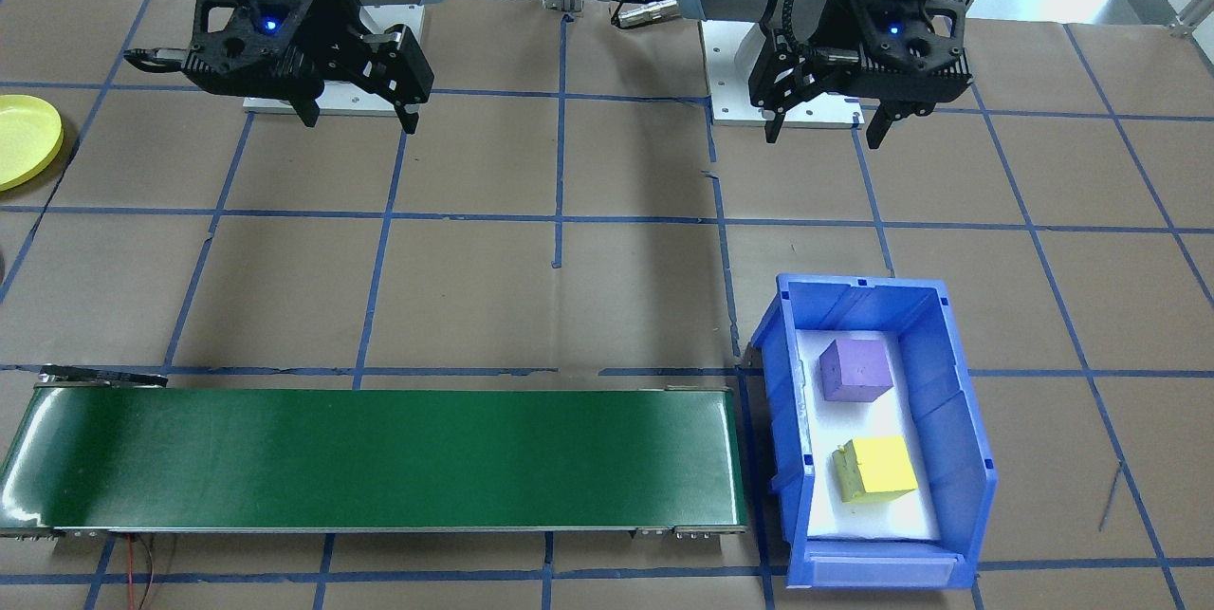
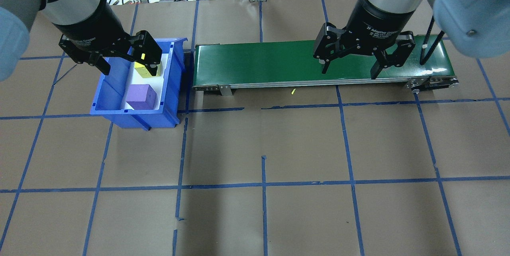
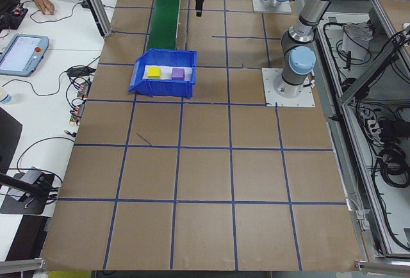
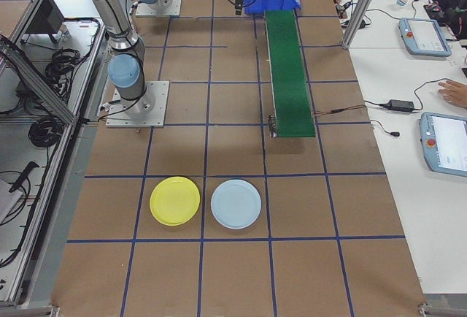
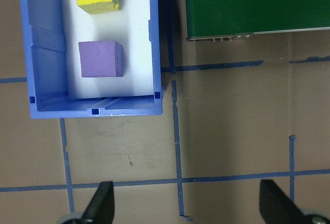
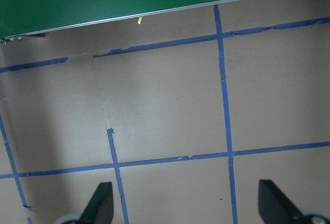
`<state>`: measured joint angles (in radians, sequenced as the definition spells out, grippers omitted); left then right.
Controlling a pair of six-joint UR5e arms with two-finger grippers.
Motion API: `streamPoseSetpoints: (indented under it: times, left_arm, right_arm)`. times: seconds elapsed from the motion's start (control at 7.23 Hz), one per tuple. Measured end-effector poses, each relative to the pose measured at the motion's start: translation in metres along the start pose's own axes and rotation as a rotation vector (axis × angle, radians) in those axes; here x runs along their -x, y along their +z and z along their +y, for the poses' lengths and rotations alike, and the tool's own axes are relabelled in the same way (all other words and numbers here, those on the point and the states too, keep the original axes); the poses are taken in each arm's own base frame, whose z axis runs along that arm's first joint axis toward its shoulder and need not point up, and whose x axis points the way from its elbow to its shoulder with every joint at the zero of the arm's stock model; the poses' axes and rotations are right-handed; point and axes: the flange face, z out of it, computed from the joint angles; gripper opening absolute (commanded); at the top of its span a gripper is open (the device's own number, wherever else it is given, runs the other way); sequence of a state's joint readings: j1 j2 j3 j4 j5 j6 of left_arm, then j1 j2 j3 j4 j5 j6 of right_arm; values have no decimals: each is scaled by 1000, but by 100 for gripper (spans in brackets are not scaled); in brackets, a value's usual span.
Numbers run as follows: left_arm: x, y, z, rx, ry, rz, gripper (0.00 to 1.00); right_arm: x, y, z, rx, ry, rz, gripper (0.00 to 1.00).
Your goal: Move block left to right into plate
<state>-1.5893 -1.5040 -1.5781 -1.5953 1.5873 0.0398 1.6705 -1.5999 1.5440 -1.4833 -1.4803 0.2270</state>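
Both empty claws, left gripper [image 2: 124, 59] and right gripper [image 2: 350, 64], hang spread; an off-centre descent risks striking the blue plastic bin [image 2: 104, 97] wall beside the purple foam block [image 2: 140, 96].

Right gripper body [image 2: 350, 55]: white lettering on the black housing reads "2F Adaptive Gripper"; a smaller line beneath it is too small to make out.
Left gripper body [image 2: 129, 57]: white lettering on its black housing ends in "Gripper"; the rest is cut off or blurred.
Grey handheld tablets with blue screens [image 4: 446, 142]: screen contents too small to read.
Elsewhere: no legible text, numbers or signs.
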Motion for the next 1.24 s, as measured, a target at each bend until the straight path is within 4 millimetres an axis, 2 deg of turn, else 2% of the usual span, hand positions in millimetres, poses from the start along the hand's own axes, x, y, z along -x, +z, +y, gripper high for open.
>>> streamPoseSetpoints:
  times: [0.55, 0.83, 1.11, 1.24]
  left_arm:
    - [1, 3, -1, 4, -1, 3, 100]
    - [10, 11, -9, 19, 29, 1, 100]
    - [27, 25, -22, 39, 66, 3, 100]
    - [36, 43, -40, 45, 57, 6, 100]
  right_arm:
    - [0, 0, 0, -1, 1, 0, 100]
    - [0, 0, 0, -3, 0, -1, 100]
    - [0, 0, -1, -5, -1, -1, 100]
    - [0, 0, -1, -5, -1, -1, 100]
